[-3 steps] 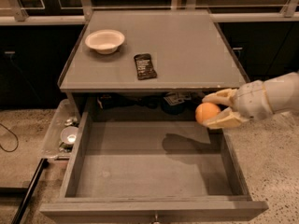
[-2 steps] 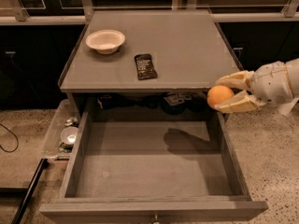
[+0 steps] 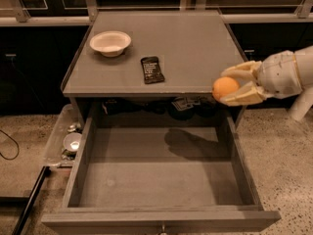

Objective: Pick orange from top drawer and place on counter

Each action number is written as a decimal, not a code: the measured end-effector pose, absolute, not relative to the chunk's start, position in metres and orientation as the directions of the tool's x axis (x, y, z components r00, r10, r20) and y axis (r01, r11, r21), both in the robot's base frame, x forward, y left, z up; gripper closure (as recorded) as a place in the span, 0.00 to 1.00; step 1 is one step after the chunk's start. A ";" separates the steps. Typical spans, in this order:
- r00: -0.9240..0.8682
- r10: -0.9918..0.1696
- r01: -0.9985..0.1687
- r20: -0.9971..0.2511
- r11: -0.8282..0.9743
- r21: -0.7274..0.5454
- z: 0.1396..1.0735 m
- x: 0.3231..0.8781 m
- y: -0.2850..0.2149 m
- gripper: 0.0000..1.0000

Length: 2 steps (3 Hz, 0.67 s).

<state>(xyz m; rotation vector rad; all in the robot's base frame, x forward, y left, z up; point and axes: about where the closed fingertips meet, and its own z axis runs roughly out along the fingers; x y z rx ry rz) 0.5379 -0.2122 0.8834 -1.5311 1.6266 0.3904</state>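
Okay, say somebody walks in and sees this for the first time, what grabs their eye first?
The bright orange stands out most, clamped in the pale gripper, which reaches in from the right at the front right corner of the counter. Below it the top drawer stands pulled wide open, its bottom bare except for the arm's shadow. On the counter sit a white bowl at the back left and a dark flat object near the middle.
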 end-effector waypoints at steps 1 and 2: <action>0.166 -0.653 -0.922 -0.739 0.163 -0.351 0.909 0.576 -0.195 1.00; 0.195 -0.639 -0.923 -0.744 0.138 -0.361 0.922 0.621 -0.175 1.00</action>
